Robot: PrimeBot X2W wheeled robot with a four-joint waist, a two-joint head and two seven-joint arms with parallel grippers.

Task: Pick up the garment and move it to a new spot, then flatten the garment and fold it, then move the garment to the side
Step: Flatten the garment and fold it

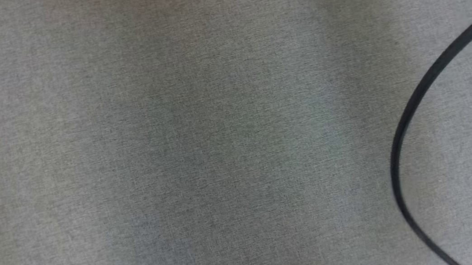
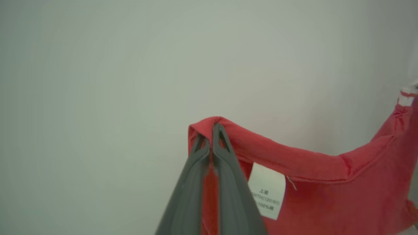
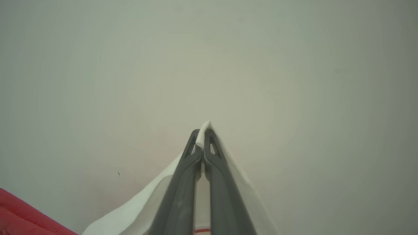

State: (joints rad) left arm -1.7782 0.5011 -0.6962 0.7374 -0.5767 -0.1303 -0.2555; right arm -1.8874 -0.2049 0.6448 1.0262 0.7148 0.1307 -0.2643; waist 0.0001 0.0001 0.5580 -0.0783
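Soft and light, I'd say: the garment (image 2: 313, 163) sags between holds. The left gripper (image 2: 211, 130) pinches its red hem just beside the label (image 2: 266, 191), and the right gripper (image 3: 202, 133) clamps a white edge well away from it.

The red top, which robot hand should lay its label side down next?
Probably left: the left gripper is shut on the red garment beside its white label. The right gripper pinches its white part instead.
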